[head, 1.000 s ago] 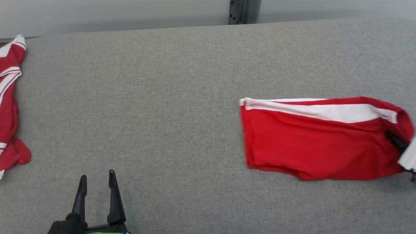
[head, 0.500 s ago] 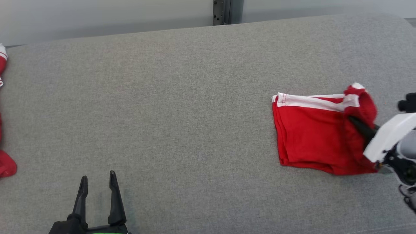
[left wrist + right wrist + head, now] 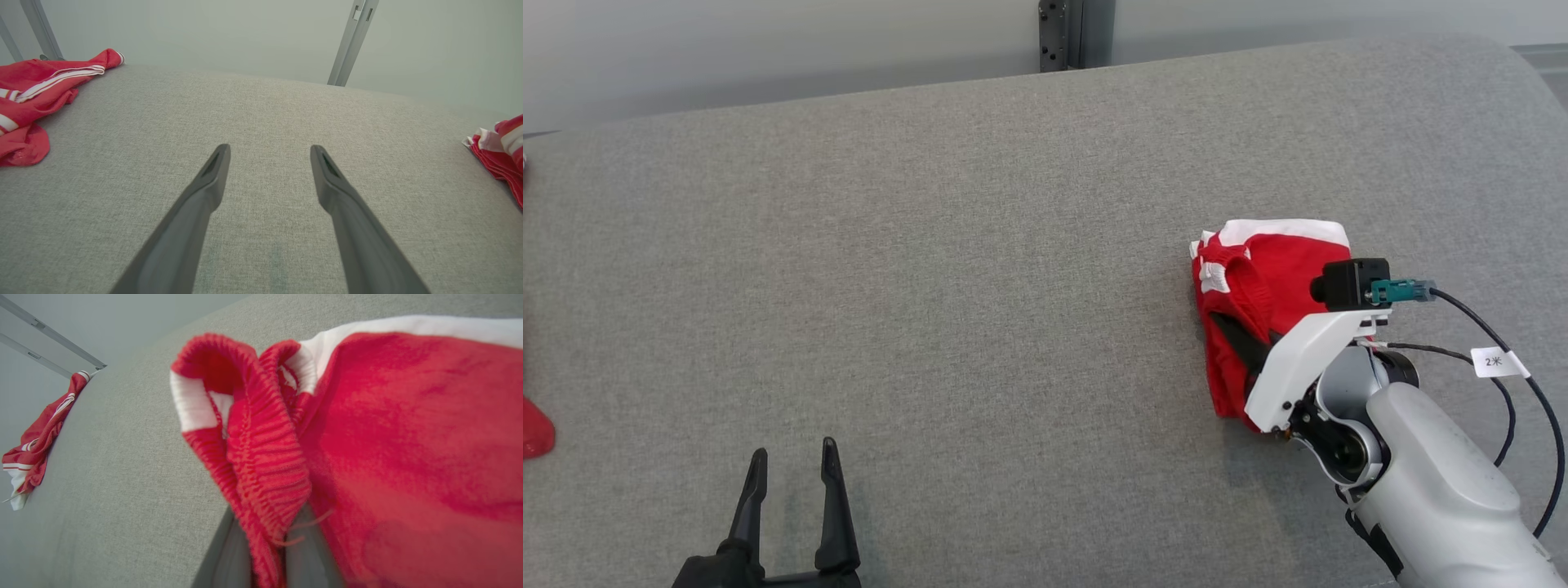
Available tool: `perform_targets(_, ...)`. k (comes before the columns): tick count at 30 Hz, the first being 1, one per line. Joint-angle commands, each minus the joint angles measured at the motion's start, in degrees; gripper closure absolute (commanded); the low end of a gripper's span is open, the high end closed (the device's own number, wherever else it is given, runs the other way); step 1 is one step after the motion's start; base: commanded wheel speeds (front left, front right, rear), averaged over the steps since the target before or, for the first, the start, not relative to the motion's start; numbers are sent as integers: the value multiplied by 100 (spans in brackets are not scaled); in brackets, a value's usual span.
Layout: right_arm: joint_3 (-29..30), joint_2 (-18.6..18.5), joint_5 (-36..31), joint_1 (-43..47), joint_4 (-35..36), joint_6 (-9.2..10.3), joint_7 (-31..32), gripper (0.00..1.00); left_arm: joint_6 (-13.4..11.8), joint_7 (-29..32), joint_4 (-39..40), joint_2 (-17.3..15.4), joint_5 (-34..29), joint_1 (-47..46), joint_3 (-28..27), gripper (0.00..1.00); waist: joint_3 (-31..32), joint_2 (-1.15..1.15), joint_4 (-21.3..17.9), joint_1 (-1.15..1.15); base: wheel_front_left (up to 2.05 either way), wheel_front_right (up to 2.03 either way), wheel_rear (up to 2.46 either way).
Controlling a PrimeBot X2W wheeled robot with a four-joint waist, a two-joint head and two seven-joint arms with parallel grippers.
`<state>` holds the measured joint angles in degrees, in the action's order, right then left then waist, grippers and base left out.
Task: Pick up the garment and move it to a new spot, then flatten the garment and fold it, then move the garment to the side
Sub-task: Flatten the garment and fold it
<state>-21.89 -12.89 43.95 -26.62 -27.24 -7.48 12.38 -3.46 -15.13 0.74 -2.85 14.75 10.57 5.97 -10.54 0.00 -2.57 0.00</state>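
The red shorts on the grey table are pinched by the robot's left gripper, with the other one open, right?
No: the right gripper pinches the red shorts, as the head view shows; the left gripper is the open one.

1. The left end effector [image 3: 793,449] sits at the lower left of the head view, its two dark fingers pointing up that view and spread wide apart.
2. The right end effector [image 3: 1227,328] points up and left, fingers pinched nearly together on a ribbed edge of the garment [image 3: 1282,261].
3. The right arm's pale grey forearm [image 3: 1445,498] enters from the lower right corner, and the white wrist housing [image 3: 1307,359] slopes toward the fingers.
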Motion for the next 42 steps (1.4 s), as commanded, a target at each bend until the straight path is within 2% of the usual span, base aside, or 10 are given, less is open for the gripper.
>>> perform_targets(1,39,48,-116,-80,-83,-2,-65,100,5,-1,-23,-10,18,43,10,0,-2,0,43,0,0,0,0)
perform_targets(3,76,114,-211,-107,-174,-2,-104,100,-23,-1,-26,-10,50,37,30,0,-11,0,79,0,0,0,0)
perform_targets(4,94,142,-280,-115,-218,-2,-123,89,-40,-1,-28,-10,69,39,41,0,-14,0,94,0,0,0,0)
perform_targets(5,106,158,-337,-125,-245,-2,-153,66,-52,-1,-27,-10,76,42,50,0,-18,0,105,0,0,0,0)
perform_targets(6,138,160,-421,-133,-275,-1,-201,13,-56,-1,-28,-10,87,45,57,0,-23,0,114,0,0,0,0)
perform_targets(7,191,168,-491,-128,-307,-1,-260,0,-66,-1,-31,-10,99,47,60,0,-25,0,124,0,0,0,0)
perform_targets(15,437,102,-896,450,567,-1,-1001,0,-112,-1,34,-10,132,150,-14,0,19,0,154,0,0,0,0)
perform_targets(21,366,-415,-1373,1237,1791,-1,-1801,0,-96,-1,137,-9,137,151,-114,0,44,0,48,0,0,0,0)
perform_targets(27,905,-654,-1893,1902,1862,-1,-2608,0,-48,-1,130,-10,105,193,-203,0,170,0,-17,0,0,0,0)
perform_targets(42,2422,74,-3229,3226,2312,-1,-2758,0,211,-1,-172,-11,46,418,-322,0,891,0,193,0,0,0,0)
